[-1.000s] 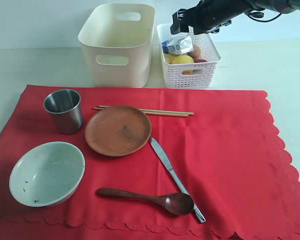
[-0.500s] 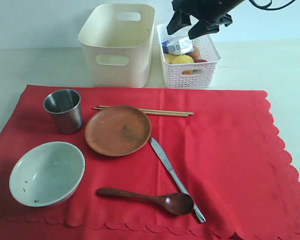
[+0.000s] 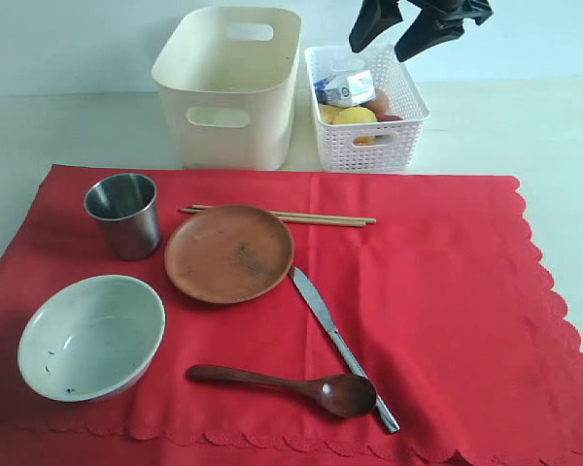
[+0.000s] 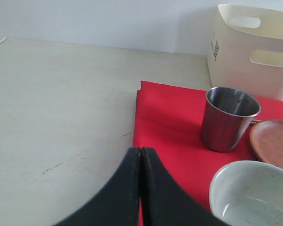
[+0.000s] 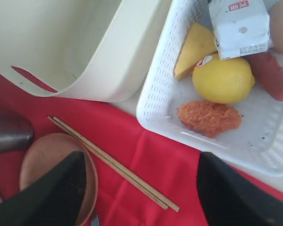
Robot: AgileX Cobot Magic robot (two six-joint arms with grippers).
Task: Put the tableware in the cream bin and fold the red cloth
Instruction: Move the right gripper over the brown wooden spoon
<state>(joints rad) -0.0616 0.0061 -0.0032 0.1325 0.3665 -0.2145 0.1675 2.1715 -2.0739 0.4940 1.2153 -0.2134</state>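
Right hand [image 3: 377, 50] hangs spread, holding nothing, above the white lattice basket [image 3: 369, 146], whose crumbly orange lump [image 5: 209, 117] only the wrist view reveals. Left hand [image 4: 140, 188], seen solely by its own camera, is clenched well short of the steel cup [image 4: 228, 120]. Brown plate [image 3: 229, 252], bowl [image 3: 90, 335], wooden spoon [image 3: 345, 395], knife [image 3: 321, 309] and chopsticks [image 3: 282, 216] lie on the scalloped red cloth [image 3: 437, 291]; the smooth cream bin [image 3: 228, 146] stands behind it
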